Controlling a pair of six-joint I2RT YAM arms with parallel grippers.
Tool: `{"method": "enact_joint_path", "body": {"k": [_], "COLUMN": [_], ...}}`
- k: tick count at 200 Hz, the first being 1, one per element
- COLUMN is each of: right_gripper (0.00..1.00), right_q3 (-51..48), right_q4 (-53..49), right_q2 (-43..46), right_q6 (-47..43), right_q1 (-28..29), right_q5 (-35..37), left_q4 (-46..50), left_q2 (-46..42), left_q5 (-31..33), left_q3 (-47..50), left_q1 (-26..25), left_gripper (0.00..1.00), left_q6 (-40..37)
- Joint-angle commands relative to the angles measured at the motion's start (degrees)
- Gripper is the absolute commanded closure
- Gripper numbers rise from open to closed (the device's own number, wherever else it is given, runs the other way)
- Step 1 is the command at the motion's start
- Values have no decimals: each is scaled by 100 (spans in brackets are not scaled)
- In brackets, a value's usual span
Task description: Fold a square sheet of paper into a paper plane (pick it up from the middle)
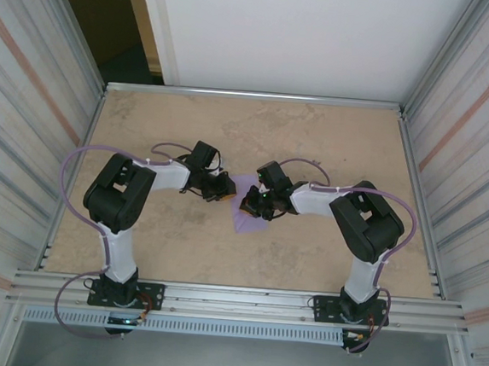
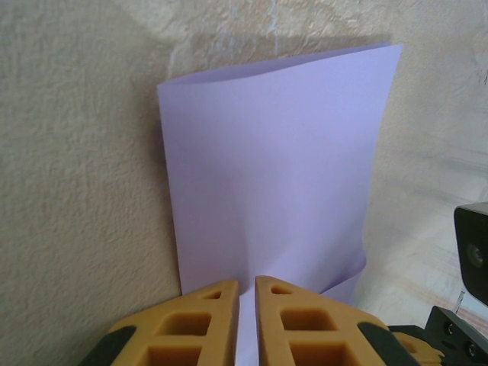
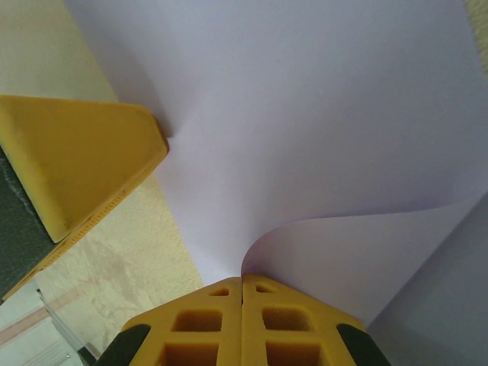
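Where the two arms meet at the middle of the table (image 1: 333, 148), a lavender sheet (image 1: 243, 222) is gripped from both sides. On the left, the left gripper (image 2: 245, 280) is clamped on one edge of the sheet (image 2: 274, 168): its yellow fingers (image 2: 206, 305) are nearly together, with the paper passing down between them. The far edge is seen gently waved above the table. On the right, the right gripper (image 3: 242, 278) is pressed fully together on the sheet (image 3: 305, 114), which curls up out of its tips.
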State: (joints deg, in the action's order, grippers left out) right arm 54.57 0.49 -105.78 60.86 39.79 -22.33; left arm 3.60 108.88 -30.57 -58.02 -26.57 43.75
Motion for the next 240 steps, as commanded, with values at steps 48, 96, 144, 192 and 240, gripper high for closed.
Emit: {"method": "enact_joint_path", "body": {"k": [48, 96, 144, 192, 240], "right_gripper": [100, 100, 100, 100, 100], "right_q3": [173, 153, 146, 151, 125], "right_q4": [105, 100, 73, 143, 259], "right_q2": [-132, -167, -198, -235, -268], "right_q6": [48, 75, 119, 143, 154], "right_q1": [10, 7, 6, 2, 0], "right_q5": [122, 154, 211, 160, 101], "left_q4": [374, 378, 370, 361, 352], "left_q2": [230, 239, 239, 255, 248], "left_q5": [112, 110, 109, 106, 100], "left_q3": [-25, -14, -2, 12, 20], "left_q1": [38, 38, 50, 45, 46], "left_gripper": [86, 86, 86, 86, 86], "left_q6": [-97, -90, -86, -86, -85]}}
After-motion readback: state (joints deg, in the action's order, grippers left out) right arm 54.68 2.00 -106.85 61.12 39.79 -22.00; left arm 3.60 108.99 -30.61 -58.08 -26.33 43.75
